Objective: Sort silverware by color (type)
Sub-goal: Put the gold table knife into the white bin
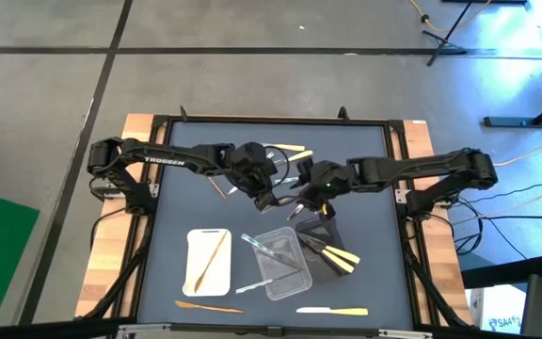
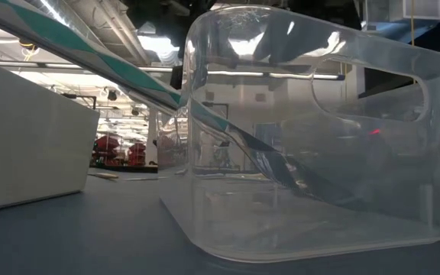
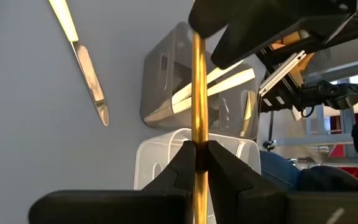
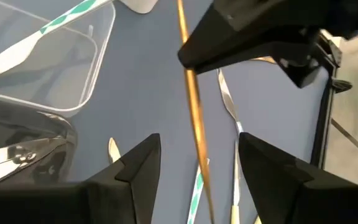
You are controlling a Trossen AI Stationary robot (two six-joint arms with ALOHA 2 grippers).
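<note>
A thin brown wooden utensil (image 3: 197, 93) hangs in the air over the middle of the table, with my left gripper (image 3: 197, 150) shut on it. In the high view my left gripper (image 1: 273, 198) is just left of my right gripper (image 1: 301, 200). My right gripper (image 4: 199, 142) is open, and its fingers stand on either side of the wooden utensil (image 4: 191, 106) without touching it. Toward the near edge stand a white tray (image 1: 196, 278), a clear tray (image 1: 294, 278) and a black tray (image 1: 327, 264), each holding silverware. My left gripper pinches the wooden utensil's thin shaft (image 3: 197, 134) between its two fingers. It comes slanting down from the table's left side. The shaft runs on past the fingertips toward my right gripper. The utensil is lifted clear of the table.
Loose silverware lies on the dark mat: cream pieces (image 1: 293, 151) at the far side, a brown one (image 1: 216, 186) far left, and a brown one (image 1: 205, 306) and a cream one (image 1: 332, 311) near the front edge. The clear tray (image 2: 319, 137) fills the low view.
</note>
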